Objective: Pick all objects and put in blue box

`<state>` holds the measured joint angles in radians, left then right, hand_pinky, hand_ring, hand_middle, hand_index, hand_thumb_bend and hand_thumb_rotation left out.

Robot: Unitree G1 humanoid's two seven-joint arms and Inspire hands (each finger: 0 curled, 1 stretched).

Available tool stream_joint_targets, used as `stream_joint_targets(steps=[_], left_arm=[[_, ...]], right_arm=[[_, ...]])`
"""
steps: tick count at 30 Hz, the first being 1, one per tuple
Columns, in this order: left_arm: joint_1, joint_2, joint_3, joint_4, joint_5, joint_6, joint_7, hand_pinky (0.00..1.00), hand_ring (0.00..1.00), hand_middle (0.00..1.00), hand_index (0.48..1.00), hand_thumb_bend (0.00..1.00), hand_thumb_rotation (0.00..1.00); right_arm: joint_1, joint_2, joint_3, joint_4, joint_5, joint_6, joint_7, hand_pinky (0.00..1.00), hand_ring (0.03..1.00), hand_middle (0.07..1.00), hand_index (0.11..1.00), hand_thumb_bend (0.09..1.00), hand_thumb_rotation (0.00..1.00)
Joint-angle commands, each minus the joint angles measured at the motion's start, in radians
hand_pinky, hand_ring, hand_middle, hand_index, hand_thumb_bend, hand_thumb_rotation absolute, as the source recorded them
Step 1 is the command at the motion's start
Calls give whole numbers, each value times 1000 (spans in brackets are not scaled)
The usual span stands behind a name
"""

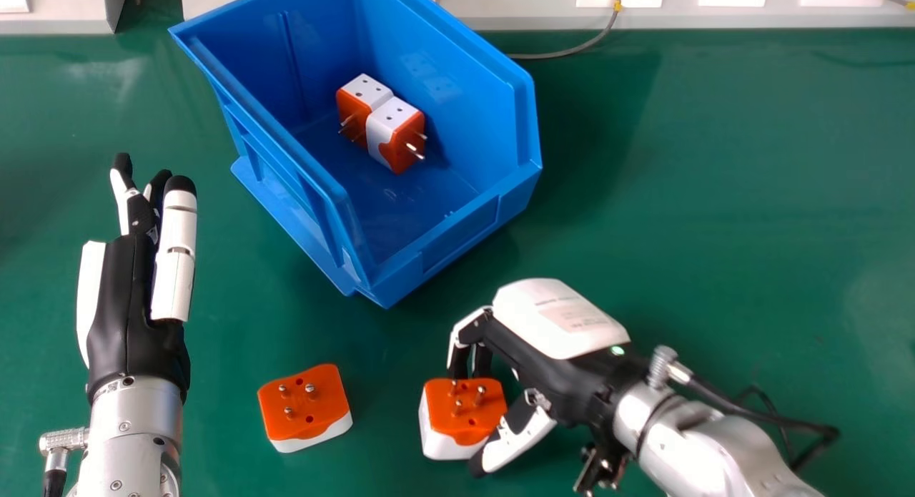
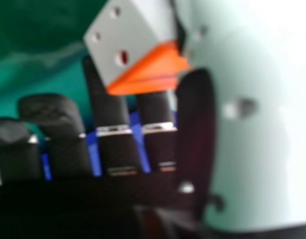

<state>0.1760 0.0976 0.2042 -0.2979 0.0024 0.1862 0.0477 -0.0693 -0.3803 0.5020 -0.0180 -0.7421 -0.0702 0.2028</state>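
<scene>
Two for the box, two to go: on a green desk (image 1: 715, 161), we see a job that looks about half done. The blue box (image 1: 457, 229) stands by the desk's far edge, left of the middle, and inside it lie two orange-and-white plug adapters, a rear one (image 1: 357, 111) and a front one (image 1: 397, 136), side by side and touching.

Nearer the desk's near edge, our right hand (image 1: 532, 361) has the third adapter (image 1: 465, 411), its fingers (image 2: 105, 114) bent around the far side and its thumb (image 1: 518, 440) closed in from the near side. The pins point upward, and we judge the adapter to be gripped and likely clear of the desk, short of the box's near corner. What it calls for next is a lift over the rim and a release beside the pair.

The fourth adapter (image 1: 304, 407) lies loose on the desk toward the near edge, pins up, well apart from the box — ours to collect last, by our count. Our left hand (image 1: 129, 304) is idle toward the desk's left edge, its fingers released and holding nothing.
</scene>
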Motion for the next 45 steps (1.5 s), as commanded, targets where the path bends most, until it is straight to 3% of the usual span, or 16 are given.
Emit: stream_joint_targets(steps=[1, 6, 11, 19, 24, 28, 33, 41, 45], left_arm=[[-15, 9, 3, -8, 7, -8, 3, 952, 975, 979, 978, 226, 943], [-16, 8, 5, 0, 6, -18, 2, 952, 975, 979, 978, 228, 943], [-26, 10, 6, 4, 5, -12, 1, 952, 975, 978, 978, 234, 943], [-30, 11, 5, 12, 8, -14, -2, 957, 975, 978, 978, 238, 942], [-31, 13, 2, 19, 13, -18, -1, 958, 976, 978, 979, 238, 941], [-38, 15, 6, 32, 10, -23, -3, 958, 975, 978, 979, 237, 941], [-38, 15, 6, 27, 6, -19, -4, 958, 975, 978, 979, 239, 941], [-39, 22, 14, 58, 2, -45, -11, 958, 975, 978, 979, 241, 940], [-30, 22, 14, 47, 3, -45, -13, 958, 975, 978, 978, 242, 940]], right_arm=[[26, -3, -42, -96, 33, 14, 10, 60, 106, 184, 471, 483, 144], [124, -9, -120, -248, 80, 36, 18, 58, 103, 173, 471, 482, 144], [170, 14, -207, -364, 133, 63, 9, 49, 92, 152, 470, 481, 144], [72, 73, -252, -414, 136, 74, 2, 37, 77, 129, 469, 482, 140], [-57, 116, -242, -363, 114, 84, -17, 32, 72, 122, 469, 484, 139], [-149, 164, -214, -291, 73, 94, -58, 33, 73, 123, 469, 484, 140], [-283, 227, -180, -158, 10, 111, -129, 37, 75, 127, 469, 484, 140], [-507, 296, -146, 86, -46, 146, -227, 48, 86, 143, 469, 484, 144], [-624, 344, -129, 263, -45, 164, -276, 47, 85, 141, 469, 484, 144]])
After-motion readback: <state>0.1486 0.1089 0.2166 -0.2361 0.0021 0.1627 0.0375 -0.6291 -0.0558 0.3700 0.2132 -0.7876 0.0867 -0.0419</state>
